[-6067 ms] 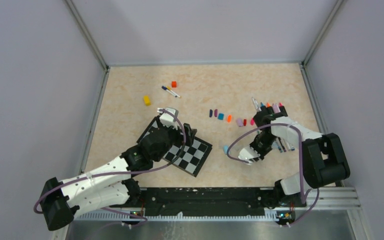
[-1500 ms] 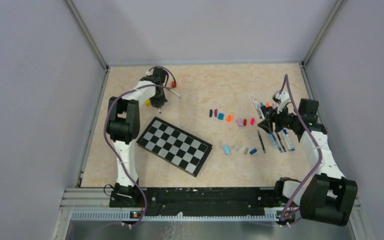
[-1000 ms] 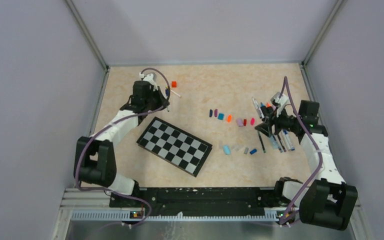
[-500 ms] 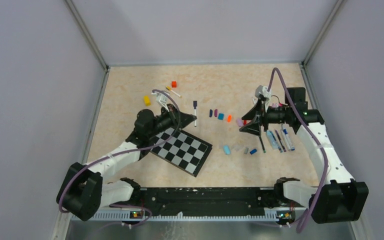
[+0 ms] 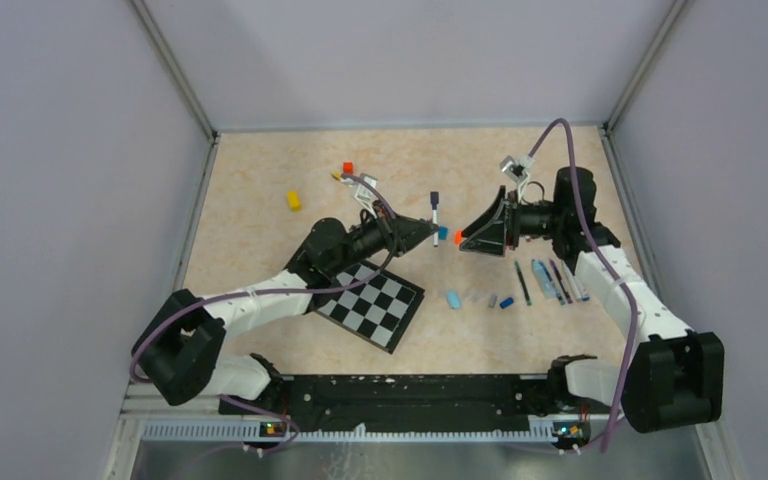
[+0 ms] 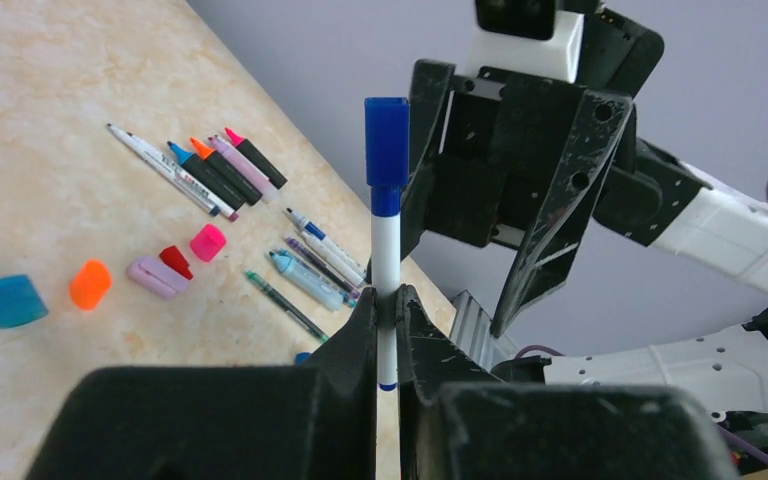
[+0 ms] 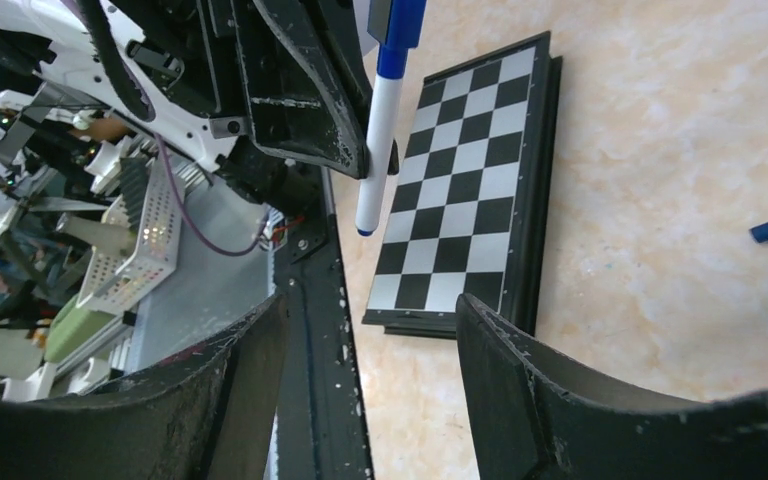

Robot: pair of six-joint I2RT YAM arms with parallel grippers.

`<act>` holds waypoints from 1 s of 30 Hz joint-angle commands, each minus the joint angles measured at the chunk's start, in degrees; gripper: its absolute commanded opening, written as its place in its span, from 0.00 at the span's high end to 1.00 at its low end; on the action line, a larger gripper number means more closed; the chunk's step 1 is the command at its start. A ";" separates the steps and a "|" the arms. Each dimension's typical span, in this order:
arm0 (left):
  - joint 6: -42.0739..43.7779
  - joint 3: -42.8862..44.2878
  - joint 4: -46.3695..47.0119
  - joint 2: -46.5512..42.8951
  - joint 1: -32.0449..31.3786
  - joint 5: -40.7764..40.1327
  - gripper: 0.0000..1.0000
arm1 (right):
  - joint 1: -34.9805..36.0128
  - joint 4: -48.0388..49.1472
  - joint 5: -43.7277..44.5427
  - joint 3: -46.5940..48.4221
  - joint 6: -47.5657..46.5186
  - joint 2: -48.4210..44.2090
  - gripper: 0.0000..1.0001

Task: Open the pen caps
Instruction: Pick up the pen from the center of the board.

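Now the left gripper [image 6: 387, 305] pinches the white pen [image 6: 387, 255] in the air above mid-table, its blue cap [image 6: 387, 140] just left of the spread right gripper [image 5: 470, 238], which should probably close squarely on that cap alone and pull straight along the barrel.

The left arm [image 5: 260, 295] stretches high from the near left toward the middle, wrist level, the left jaws pinched tight on a pen [image 6: 387, 250]. The right arm [image 5: 610, 280] rises from the near right, bends at its elbow and points left, the right jaws spread wide, facing the left jaws, just apart.
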 commanded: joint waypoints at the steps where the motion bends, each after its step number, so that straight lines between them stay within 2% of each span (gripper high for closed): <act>1: -0.57 3.75 5.17 2.04 -2.41 -3.55 1.00 | 1.89 13.43 -0.84 -2.90 10.02 -0.32 0.39; 8: -0.23 5.11 5.23 4.43 -4.48 -4.77 1.00 | 2.42 21.83 -0.61 -6.01 16.62 -0.38 0.40; 12: 0.81 5.51 5.23 5.35 -5.00 -3.67 1.00 | 1.75 10.99 -1.05 -0.77 7.05 -0.85 0.40; 14: 1.62 5.55 4.54 5.43 -5.18 -3.01 1.00 | 0.89 8.69 -1.17 0.37 5.90 -1.04 0.39; 20: 2.45 5.09 4.61 5.48 -5.77 -1.54 1.00 | 0.23 17.06 -0.07 -1.78 13.76 -1.10 0.40; 30: 2.68 4.96 5.42 5.83 -6.64 -1.61 1.00 | 2.44 17.17 1.64 1.34 17.45 2.67 0.48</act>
